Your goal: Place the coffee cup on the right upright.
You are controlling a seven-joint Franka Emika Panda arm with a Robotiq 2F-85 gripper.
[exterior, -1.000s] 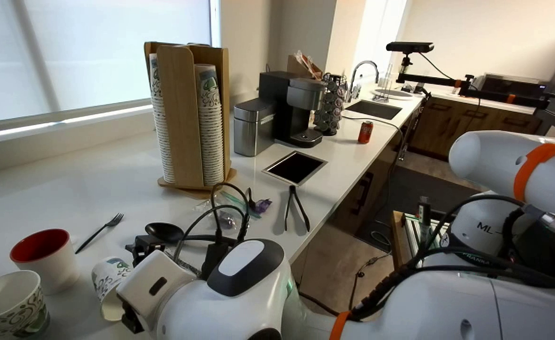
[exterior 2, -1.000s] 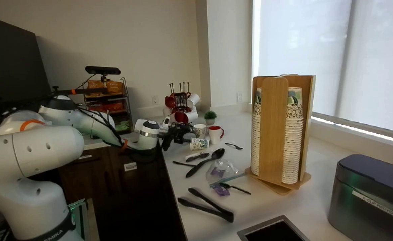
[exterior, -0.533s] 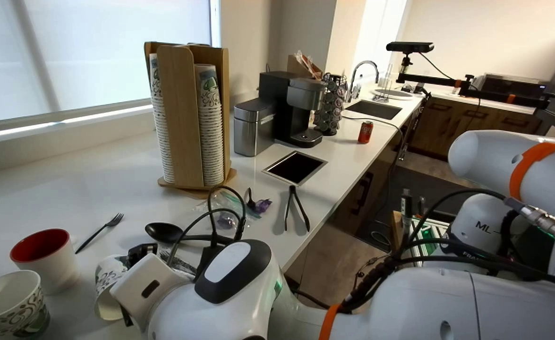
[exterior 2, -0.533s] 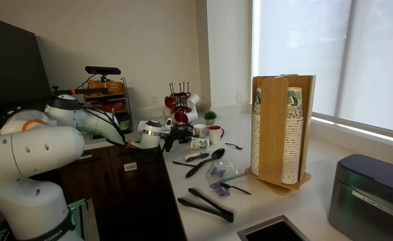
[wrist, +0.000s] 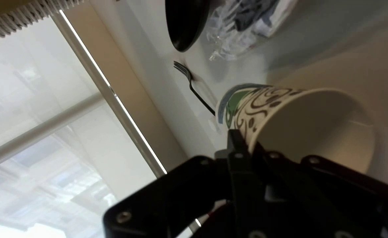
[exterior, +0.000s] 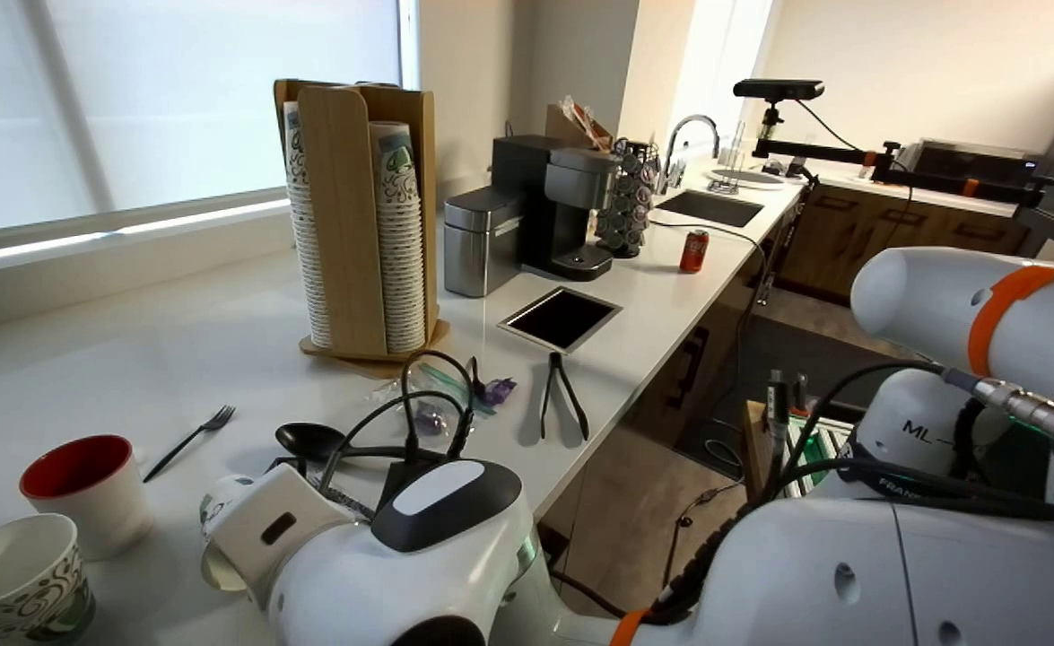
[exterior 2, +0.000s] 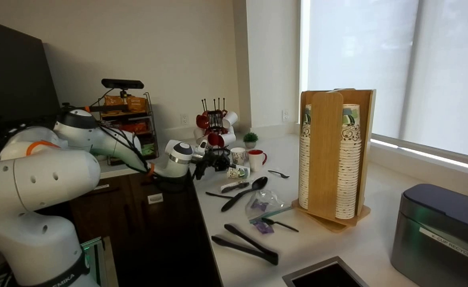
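The coffee cup (wrist: 256,109), white paper with green and dark swirl print, lies tipped on its side, its mouth facing toward my gripper in the wrist view. My gripper (wrist: 249,147) is shut on the cup's wall at the rim, one finger outside and one inside the mouth. In an exterior view the wrist housing covers much of the cup (exterior: 220,498); the dark fingers are hidden there. From across the counter the cup (exterior 2: 238,172) shows its printed side and base, with the gripper (exterior 2: 230,164) at its mouth end.
Beside it stand an upright patterned paper cup (exterior: 29,583) and a white mug with red inside (exterior: 87,502). A black fork (exterior: 190,440), a black spoon (exterior 2: 245,192) and tongs (exterior 2: 245,244) lie on the counter. A wooden cup holder (exterior 2: 327,151) rises farther along.
The arm has moved in toward the lying cup, and the fingers have come together on its rim. The cup has shifted slightly, while the mug and upright cup have stayed put.
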